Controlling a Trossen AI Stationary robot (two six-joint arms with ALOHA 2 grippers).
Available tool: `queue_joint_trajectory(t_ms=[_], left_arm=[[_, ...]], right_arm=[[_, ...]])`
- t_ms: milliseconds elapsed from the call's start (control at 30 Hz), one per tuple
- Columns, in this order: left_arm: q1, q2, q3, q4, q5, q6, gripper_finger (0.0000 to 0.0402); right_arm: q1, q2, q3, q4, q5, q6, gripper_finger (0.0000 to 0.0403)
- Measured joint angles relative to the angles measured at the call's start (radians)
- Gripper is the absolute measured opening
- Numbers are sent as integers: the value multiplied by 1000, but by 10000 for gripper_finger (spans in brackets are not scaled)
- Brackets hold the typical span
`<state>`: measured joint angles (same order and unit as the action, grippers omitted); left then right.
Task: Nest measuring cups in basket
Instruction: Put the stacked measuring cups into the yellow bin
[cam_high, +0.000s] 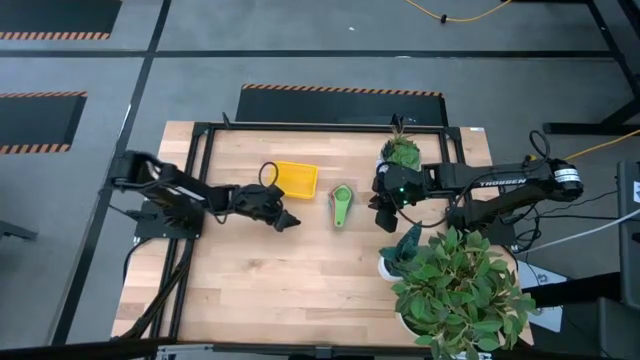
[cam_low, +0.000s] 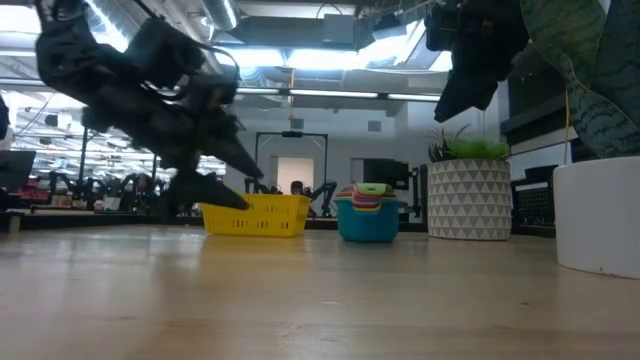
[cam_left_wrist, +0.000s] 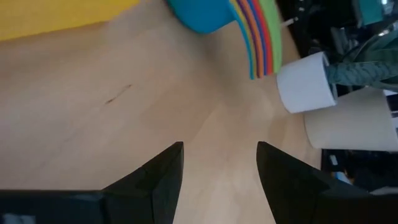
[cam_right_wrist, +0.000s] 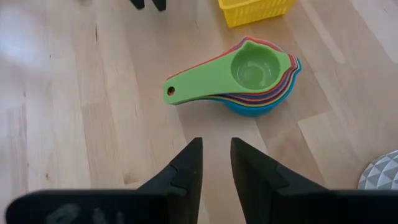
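Note:
The measuring cups (cam_right_wrist: 249, 78) sit nested in one stack on the table, green on top and a blue one outermost at the bottom. They show again as the cup stack (cam_high: 341, 205), just right of the yellow basket (cam_high: 296, 178), handles toward the near edge. The basket stands on the wood with nothing visible inside it. My left gripper (cam_high: 287, 221) is low over the table, near side of the basket and left of the cups, open and empty (cam_left_wrist: 221, 171). My right gripper (cam_high: 386, 222) hangs higher, right of the cups, its fingers (cam_right_wrist: 189, 165) a narrow gap apart and empty.
A white patterned plant pot (cam_high: 402, 152) stands at the far right. A large leafy plant (cam_high: 460, 295) and a white pot (cam_high: 392, 262) fill the near right corner. Bare wood (cam_high: 290, 290) lies toward the near edge. A black frame (cam_high: 210, 128) borders the table's far left.

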<state>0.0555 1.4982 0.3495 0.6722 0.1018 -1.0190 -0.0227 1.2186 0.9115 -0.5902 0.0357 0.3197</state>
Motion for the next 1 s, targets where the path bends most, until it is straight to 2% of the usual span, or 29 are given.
queue_joint_trajectory(t_ms=[233, 467, 567, 800, 1000], left_arm=[[0, 156, 114, 61, 20, -2, 195], [3, 283, 227, 93, 47, -15, 195], [23, 327, 236, 140, 62, -63, 195], [74, 416, 237, 384, 100, -179, 195], [63, 446, 239, 419, 79, -276, 195]], right_arm=[[0, 0, -18, 18, 0, 2, 87], [0, 1, -177, 236, -2, 19, 87], [0, 1, -235, 299, -2, 20, 87], [0, 1, -290, 347, -2, 18, 87], [0, 1, -296, 414, 29, 12, 87]])
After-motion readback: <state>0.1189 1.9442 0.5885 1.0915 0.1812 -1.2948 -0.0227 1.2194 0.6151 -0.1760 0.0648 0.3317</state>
